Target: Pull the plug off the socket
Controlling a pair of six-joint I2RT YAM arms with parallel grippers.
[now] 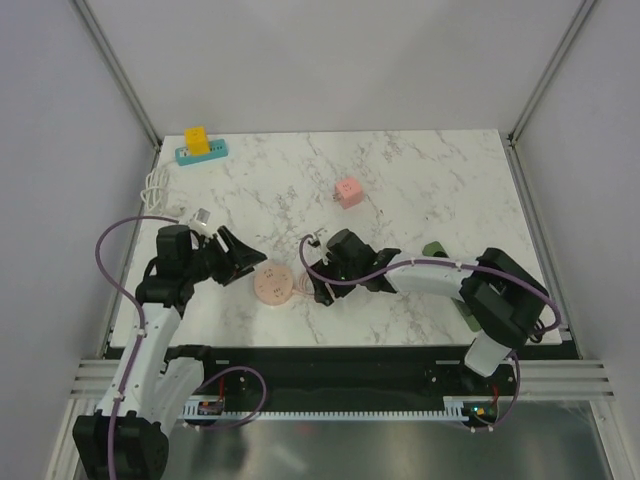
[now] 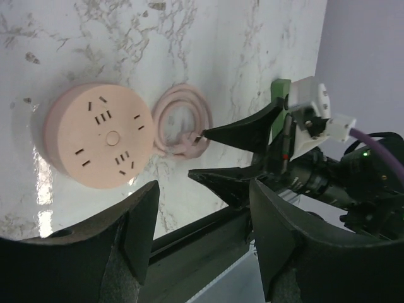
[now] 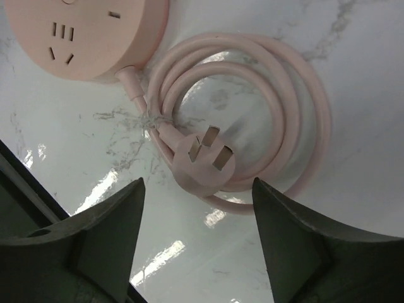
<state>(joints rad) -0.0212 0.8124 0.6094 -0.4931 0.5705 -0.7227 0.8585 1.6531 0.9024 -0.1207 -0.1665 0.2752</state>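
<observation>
A round pink socket [image 1: 272, 285] lies on the marble table near the front, with nothing plugged into it. Its pink cord [image 3: 278, 101] is coiled beside it, and the cord's own plug [image 3: 202, 161] lies loose on the coil, prongs up. My left gripper [image 1: 245, 262] is open just left of the socket [image 2: 98, 134]. My right gripper [image 1: 318, 285] is open and empty above the coil, its jaws either side of the plug. A yellow plug [image 1: 197, 140] sits in a teal power strip [image 1: 215, 152] at the far left corner.
A pink cube adapter [image 1: 347, 191] stands mid-table. A white cable [image 1: 155, 185] lies along the left edge. A green object [image 1: 433, 250] lies beside the right arm. My right gripper [image 2: 197, 153] shows in the left wrist view next to the coil.
</observation>
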